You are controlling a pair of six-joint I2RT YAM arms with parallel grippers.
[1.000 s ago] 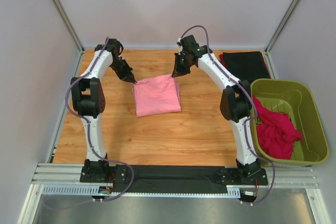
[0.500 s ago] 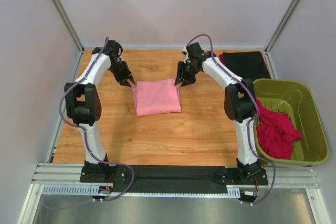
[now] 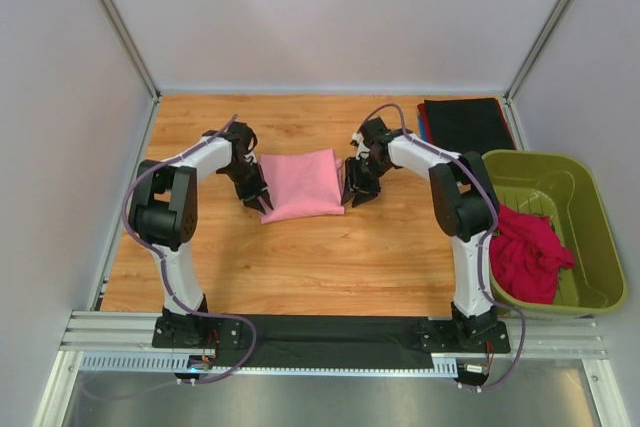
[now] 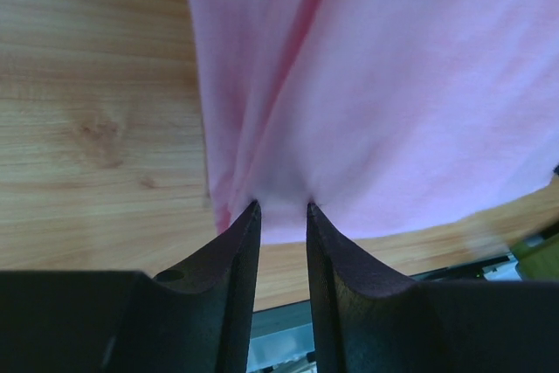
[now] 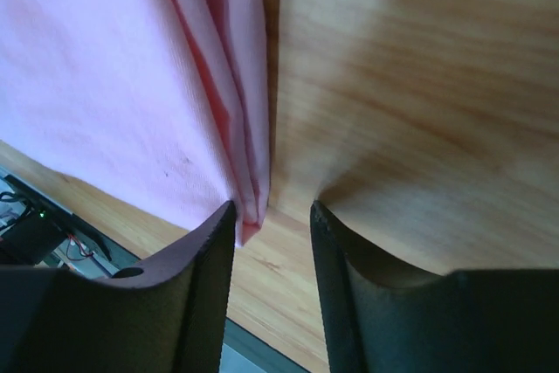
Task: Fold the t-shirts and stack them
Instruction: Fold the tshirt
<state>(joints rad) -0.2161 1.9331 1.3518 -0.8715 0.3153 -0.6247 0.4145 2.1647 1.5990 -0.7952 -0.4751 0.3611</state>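
- The left gripper (image 3: 263,203) leaves the far left corner of the pink t-shirt (image 3: 300,183) and now sits at its near left corner.
- The right gripper (image 3: 357,193) likewise comes from the far right corner to the near right corner.
- Both pairs of jaws, pinched together a second ago, now stand apart.
- The shirt's far corners are now free of the fingers.

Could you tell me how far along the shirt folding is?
Done: a folded stack at the far right corner. In hand: the pink shirt lies folded, the left tool and right tool open at its near corners. Left: stacking it, then the magenta shirt crumpled in the tub.
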